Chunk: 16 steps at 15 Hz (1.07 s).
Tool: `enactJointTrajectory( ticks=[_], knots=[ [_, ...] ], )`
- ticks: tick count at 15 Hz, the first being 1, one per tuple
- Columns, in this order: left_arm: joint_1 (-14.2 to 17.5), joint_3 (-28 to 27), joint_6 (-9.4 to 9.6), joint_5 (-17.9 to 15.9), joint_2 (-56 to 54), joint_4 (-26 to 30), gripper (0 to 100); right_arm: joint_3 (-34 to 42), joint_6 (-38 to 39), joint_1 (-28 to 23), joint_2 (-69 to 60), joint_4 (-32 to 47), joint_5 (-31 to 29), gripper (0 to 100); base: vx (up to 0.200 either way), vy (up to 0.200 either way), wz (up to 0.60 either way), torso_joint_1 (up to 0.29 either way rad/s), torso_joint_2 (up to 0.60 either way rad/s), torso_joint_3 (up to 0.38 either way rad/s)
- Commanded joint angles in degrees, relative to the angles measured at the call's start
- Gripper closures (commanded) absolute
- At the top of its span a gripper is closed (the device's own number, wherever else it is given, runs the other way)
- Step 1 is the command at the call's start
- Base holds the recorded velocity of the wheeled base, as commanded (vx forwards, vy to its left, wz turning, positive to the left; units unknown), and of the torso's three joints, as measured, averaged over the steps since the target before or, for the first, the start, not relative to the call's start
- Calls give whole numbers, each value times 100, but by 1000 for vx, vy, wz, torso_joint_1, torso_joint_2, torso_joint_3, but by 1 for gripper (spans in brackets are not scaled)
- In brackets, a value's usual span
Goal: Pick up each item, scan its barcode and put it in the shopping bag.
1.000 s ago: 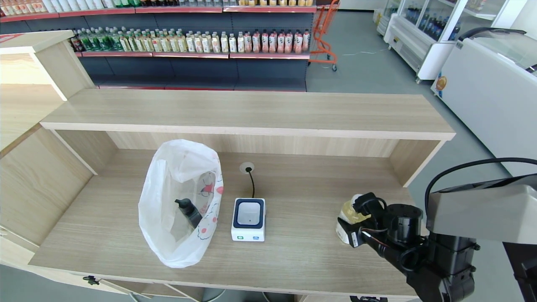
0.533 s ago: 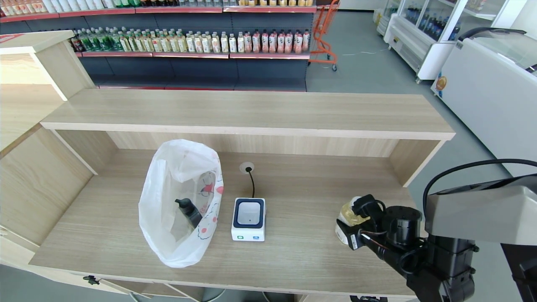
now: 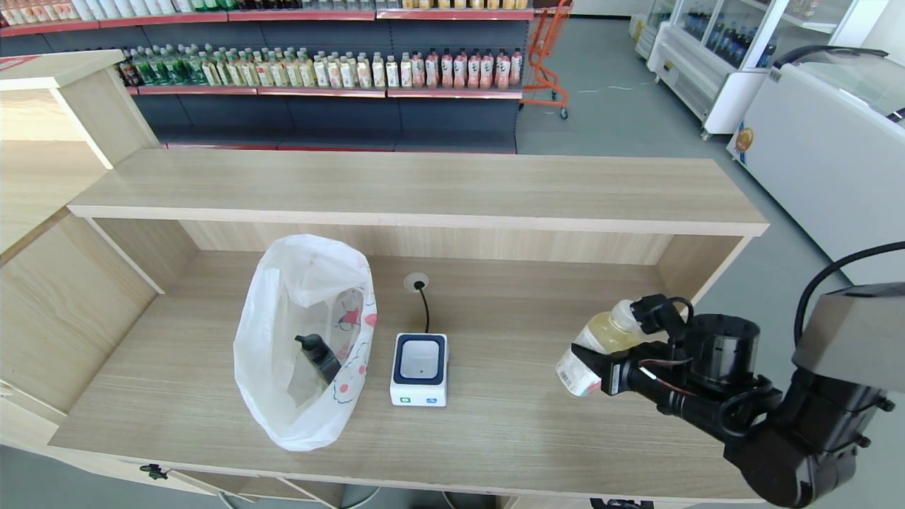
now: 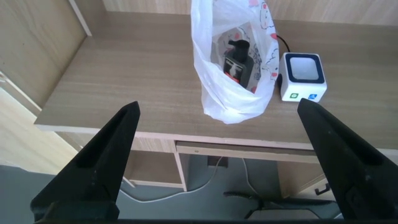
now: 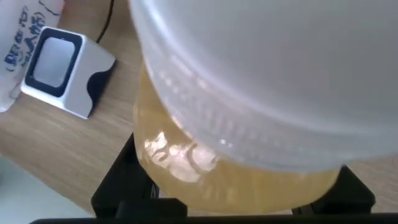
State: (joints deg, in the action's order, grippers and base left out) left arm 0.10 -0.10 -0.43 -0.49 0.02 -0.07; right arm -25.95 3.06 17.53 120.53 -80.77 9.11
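You're clamping the bottle [image 3: 601, 336] in the right gripper [image 3: 625, 344], scanning step; next you're needing to carry it over the scanner [image 3: 419, 367].

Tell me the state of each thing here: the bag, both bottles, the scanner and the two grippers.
Shopping bag: open, standing on the counter.
Dark pump bottle: inside the bag, leaning.
Scanner: on the counter, cable attached, window uncovered.
Yellow drink bottle: capped, tilted, in the right gripper.
Right gripper: shut on the yellow drink bottle.
Left gripper: open, empty.
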Motion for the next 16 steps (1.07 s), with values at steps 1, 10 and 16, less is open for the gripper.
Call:
enactJointTrajectory(
  ticks=[1, 10, 16],
  knots=[
    [-1, 1, -1, 5, -2, -1, 0, 187, 643, -4, -1647, 1240, 1102, 100, 0, 0, 0, 0, 0, 0],
    [-1, 1, -1, 5, -2, -1, 0, 240, 740, 1121, -3352, 3015, 1946, 100, 0, 0, 0, 0, 0, 0],
    [8, 1, -1, -4, -2, -1, 0, 214, 696, 1789, -3738, 3577, 1911, 100, 0, 0, 0, 0, 0, 0]
  ],
)
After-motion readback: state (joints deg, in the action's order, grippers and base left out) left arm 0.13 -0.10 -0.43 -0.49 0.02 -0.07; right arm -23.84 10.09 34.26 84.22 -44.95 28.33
